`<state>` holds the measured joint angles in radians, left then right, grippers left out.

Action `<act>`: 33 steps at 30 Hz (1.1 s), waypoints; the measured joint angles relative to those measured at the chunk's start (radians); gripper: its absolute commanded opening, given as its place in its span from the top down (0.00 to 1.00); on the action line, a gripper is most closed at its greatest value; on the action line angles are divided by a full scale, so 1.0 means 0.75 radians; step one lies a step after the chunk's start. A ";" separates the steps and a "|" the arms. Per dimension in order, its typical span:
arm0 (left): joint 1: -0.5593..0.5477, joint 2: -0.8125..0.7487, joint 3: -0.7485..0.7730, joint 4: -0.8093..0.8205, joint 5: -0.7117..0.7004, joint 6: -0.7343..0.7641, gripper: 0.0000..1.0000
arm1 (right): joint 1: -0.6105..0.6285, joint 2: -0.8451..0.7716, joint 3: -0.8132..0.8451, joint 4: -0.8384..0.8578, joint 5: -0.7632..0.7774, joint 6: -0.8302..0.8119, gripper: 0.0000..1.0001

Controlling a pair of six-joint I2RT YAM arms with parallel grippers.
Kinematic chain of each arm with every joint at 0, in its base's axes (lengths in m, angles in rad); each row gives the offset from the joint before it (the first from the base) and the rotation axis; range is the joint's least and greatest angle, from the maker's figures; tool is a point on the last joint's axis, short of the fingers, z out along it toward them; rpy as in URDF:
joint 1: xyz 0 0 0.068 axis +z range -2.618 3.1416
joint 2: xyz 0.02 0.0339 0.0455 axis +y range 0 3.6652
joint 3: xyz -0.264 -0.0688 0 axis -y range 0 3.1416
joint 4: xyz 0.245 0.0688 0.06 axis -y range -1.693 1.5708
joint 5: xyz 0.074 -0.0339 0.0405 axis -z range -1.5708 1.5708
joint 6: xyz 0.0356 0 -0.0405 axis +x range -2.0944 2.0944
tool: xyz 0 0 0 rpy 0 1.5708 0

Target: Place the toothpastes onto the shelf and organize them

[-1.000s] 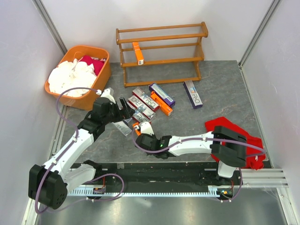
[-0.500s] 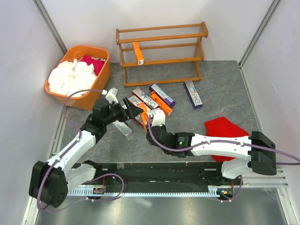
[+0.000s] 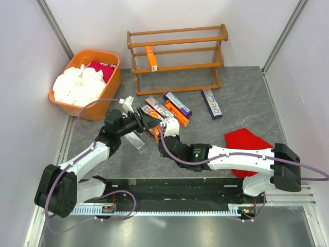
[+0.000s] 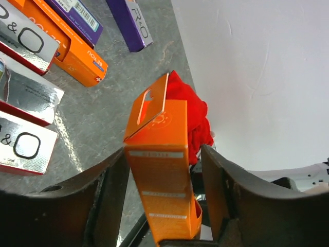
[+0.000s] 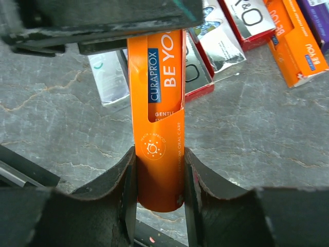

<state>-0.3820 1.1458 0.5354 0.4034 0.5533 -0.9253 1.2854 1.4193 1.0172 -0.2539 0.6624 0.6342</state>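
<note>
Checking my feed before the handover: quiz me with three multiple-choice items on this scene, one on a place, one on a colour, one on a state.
1. Where on the shelf does the lone carton stand?
A top tier
B middle tier
C bottom tier

2. What colour is the held carton in the right gripper?
A purple
B orange
C silver

3. How do that gripper's jaws stand?
A wide open
B shut on nothing
C shut on the held carton

Answers:
1 B, it stands on the middle rails, toward the left end.
2 B, the right wrist view shows an orange box.
3 C, both jaws press against its sides.
</note>
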 measured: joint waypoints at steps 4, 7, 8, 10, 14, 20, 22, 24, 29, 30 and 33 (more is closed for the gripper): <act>0.000 0.026 -0.003 0.039 0.010 -0.027 0.46 | -0.006 0.012 0.004 0.013 -0.030 -0.002 0.44; 0.000 0.033 -0.003 0.053 0.010 -0.043 0.54 | -0.017 0.012 0.007 0.024 -0.060 -0.001 0.30; 0.000 0.033 -0.003 0.054 0.008 -0.042 0.57 | -0.022 0.012 0.009 0.028 -0.071 -0.002 0.26; 0.004 0.035 -0.003 0.055 0.009 -0.047 0.58 | -0.033 0.011 0.015 0.034 -0.091 -0.003 0.21; 0.040 0.045 -0.003 0.063 0.021 -0.050 0.60 | -0.074 -0.003 0.019 0.046 -0.153 0.001 0.16; 0.179 0.055 -0.003 0.084 0.088 -0.073 0.60 | -0.258 -0.140 -0.106 0.195 -0.378 0.071 0.13; 0.238 0.055 -0.003 0.099 0.119 -0.083 0.60 | -0.352 -0.225 -0.227 0.316 -0.501 0.116 0.11; 0.283 0.055 -0.003 0.112 0.148 -0.093 0.60 | -0.437 -0.263 -0.298 0.382 -0.578 0.152 0.10; 0.367 0.057 -0.003 0.195 0.228 -0.152 0.60 | -0.556 -0.273 -0.494 0.672 -0.867 0.276 0.08; 0.377 0.061 -0.005 0.232 0.249 -0.175 0.60 | -0.564 -0.261 -0.515 0.722 -0.913 0.300 0.08; 0.391 0.091 -0.023 0.360 0.287 -0.249 0.61 | -0.584 -0.190 -0.593 0.966 -1.073 0.395 0.09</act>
<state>-0.0891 1.2137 0.5182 0.6735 0.7689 -1.1118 0.8474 1.2766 0.5728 0.4709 -0.1421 0.9302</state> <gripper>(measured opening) 0.433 0.918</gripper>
